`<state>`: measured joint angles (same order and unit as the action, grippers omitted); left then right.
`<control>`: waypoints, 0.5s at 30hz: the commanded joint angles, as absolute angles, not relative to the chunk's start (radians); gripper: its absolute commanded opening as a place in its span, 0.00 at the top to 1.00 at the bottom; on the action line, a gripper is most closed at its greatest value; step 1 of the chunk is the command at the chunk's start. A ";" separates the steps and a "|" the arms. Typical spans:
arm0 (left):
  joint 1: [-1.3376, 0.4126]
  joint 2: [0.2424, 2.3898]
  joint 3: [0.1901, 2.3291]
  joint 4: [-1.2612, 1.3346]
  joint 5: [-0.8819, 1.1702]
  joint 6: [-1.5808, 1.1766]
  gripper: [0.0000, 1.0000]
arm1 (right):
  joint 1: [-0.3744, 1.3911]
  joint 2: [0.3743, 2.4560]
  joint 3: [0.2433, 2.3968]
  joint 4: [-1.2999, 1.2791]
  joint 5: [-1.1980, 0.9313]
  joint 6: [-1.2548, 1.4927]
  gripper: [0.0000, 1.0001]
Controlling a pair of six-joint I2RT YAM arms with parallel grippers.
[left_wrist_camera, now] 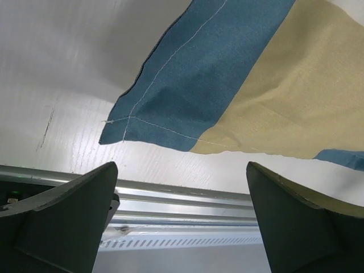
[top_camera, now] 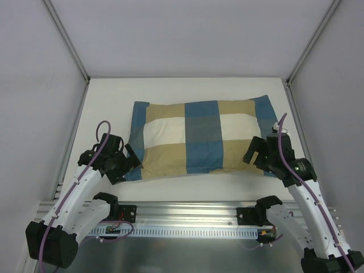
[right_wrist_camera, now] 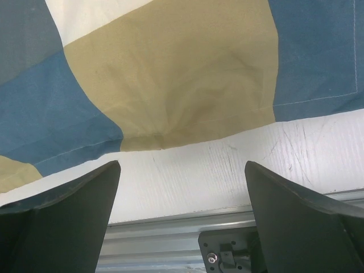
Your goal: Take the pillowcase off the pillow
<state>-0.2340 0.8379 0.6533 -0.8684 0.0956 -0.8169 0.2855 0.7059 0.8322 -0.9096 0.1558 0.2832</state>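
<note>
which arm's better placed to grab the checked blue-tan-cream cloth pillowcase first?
Left, probably. The left gripper is open, with the flat blue corner of the checked cloth pillowcase right ahead. The right gripper, also open, faces a puffed tan edge, likely harder to pinch.

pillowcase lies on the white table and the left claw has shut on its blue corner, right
Not quite. The left claw is open and grips nothing: the left wrist view shows its fingers spread wide, with the blue corner of the pillowcase lying beyond them, untouched, on the white table.
</note>
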 commanded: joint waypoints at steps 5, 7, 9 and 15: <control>-0.229 0.871 0.652 -0.868 0.064 -0.830 0.01 | 0.279 0.661 0.819 -0.907 0.212 0.295 0.04; -0.229 0.888 0.644 -0.868 0.048 -0.845 0.01 | 0.281 0.669 0.818 -0.907 0.213 0.293 0.04; -0.230 0.908 0.638 -0.871 0.025 -0.859 0.02 | 0.279 0.681 0.821 -0.913 0.212 0.293 0.04; -0.230 0.917 0.617 -0.881 -0.023 -0.956 0.05 | 0.281 0.698 0.848 -0.934 0.207 0.279 0.04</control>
